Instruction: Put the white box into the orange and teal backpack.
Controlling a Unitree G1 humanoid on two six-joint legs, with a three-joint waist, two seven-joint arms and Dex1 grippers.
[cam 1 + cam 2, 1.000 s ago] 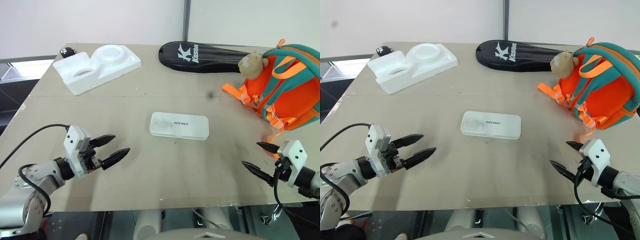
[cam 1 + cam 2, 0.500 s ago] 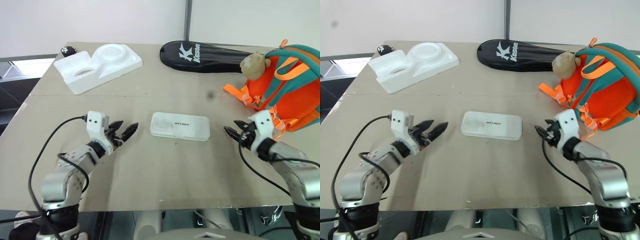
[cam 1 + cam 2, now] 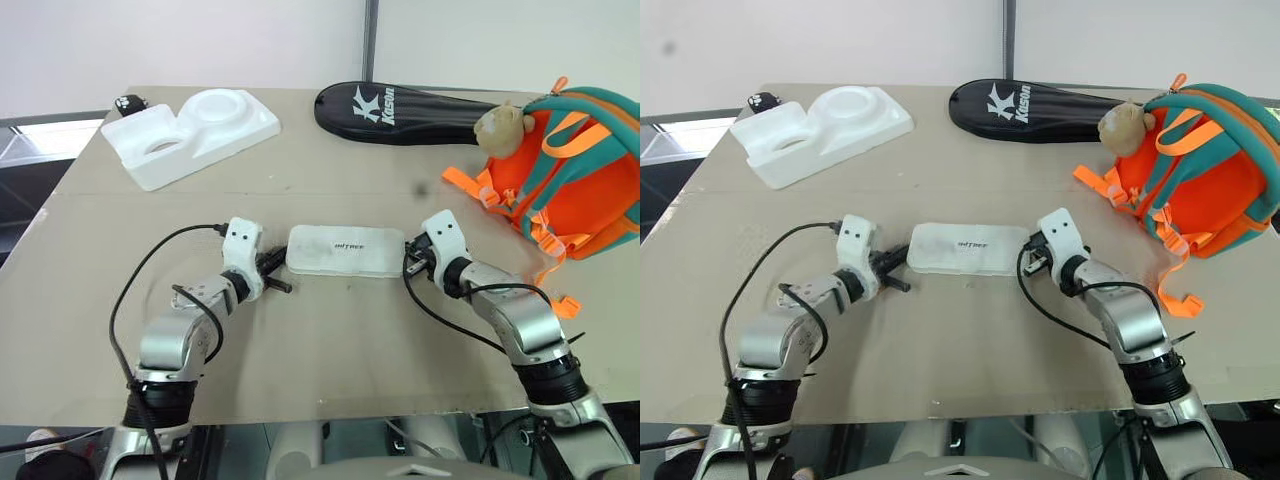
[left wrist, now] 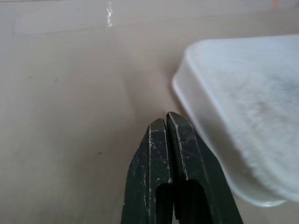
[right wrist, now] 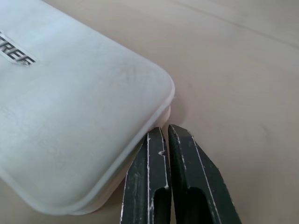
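Both grippers, left gripper [image 3: 272, 270] and right gripper [image 3: 410, 262], press closed, empty jaws against opposite ends of the white box [image 3: 346, 251], apparently to squeeze-lift it off the tabletop [image 3: 330, 350].

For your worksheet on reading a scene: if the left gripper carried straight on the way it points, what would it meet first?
Most likely the near short end of the white box: the left gripper, jaws shut, sits right beside it.

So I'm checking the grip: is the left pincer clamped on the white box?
No: the left pincer is shut on nothing, its tips beside the white box.
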